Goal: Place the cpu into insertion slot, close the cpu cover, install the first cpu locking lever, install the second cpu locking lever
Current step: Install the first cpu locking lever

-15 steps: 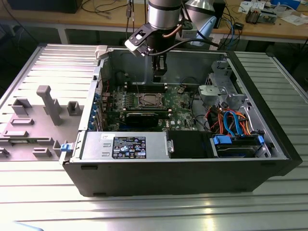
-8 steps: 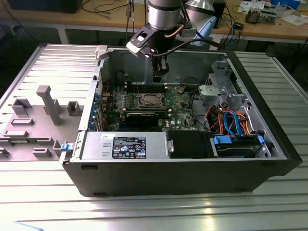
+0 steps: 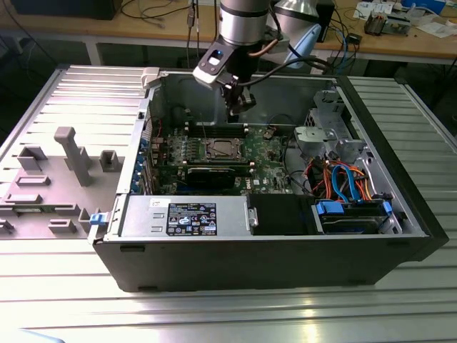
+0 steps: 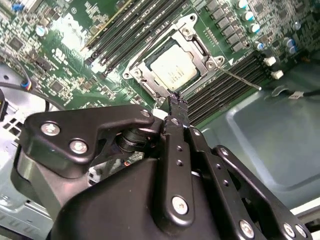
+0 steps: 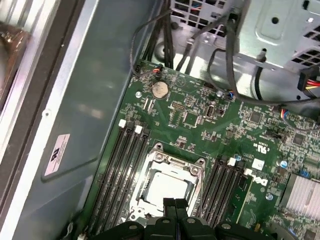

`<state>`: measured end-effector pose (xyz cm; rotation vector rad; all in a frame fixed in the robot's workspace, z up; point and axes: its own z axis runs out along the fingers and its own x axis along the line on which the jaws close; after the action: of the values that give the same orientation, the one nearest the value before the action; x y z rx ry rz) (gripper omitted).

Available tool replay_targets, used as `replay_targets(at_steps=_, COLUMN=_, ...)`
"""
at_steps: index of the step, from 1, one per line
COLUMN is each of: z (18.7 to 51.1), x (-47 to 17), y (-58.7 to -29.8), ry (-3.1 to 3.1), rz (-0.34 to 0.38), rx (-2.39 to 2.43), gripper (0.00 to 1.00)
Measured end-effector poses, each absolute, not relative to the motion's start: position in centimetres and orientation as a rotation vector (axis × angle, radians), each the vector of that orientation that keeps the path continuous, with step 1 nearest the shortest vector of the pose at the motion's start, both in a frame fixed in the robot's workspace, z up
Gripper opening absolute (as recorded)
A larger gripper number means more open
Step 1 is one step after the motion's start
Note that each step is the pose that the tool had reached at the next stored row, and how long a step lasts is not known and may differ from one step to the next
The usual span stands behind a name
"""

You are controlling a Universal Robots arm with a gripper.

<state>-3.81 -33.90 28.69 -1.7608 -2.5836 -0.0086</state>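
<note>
First wrist view: 1 cpu (image 5: 167, 189) in 1 insertion slot (image 5: 159, 159); gripper (image 5: 175, 204) pressed together.

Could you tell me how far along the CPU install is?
Done: the cpu is seated, with the cover down over it. In hand: nothing; the shut gripper hovers above. Left: a lever juts free, seemingly unlatched.
</note>
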Motion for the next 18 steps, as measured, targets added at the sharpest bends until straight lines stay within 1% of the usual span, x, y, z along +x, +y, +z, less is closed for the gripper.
replay_targets(at_steps=8, z=28.60, x=-3.81, y=-33.90, ry=-2.708, rz=-0.007, rx=-1.561, gripper=0.11)
replay_targets(at_steps=18, z=28.60, x=-3.81, y=-33.90, ry=-2.710, rz=-0.007, rx=-1.559, gripper=0.11)
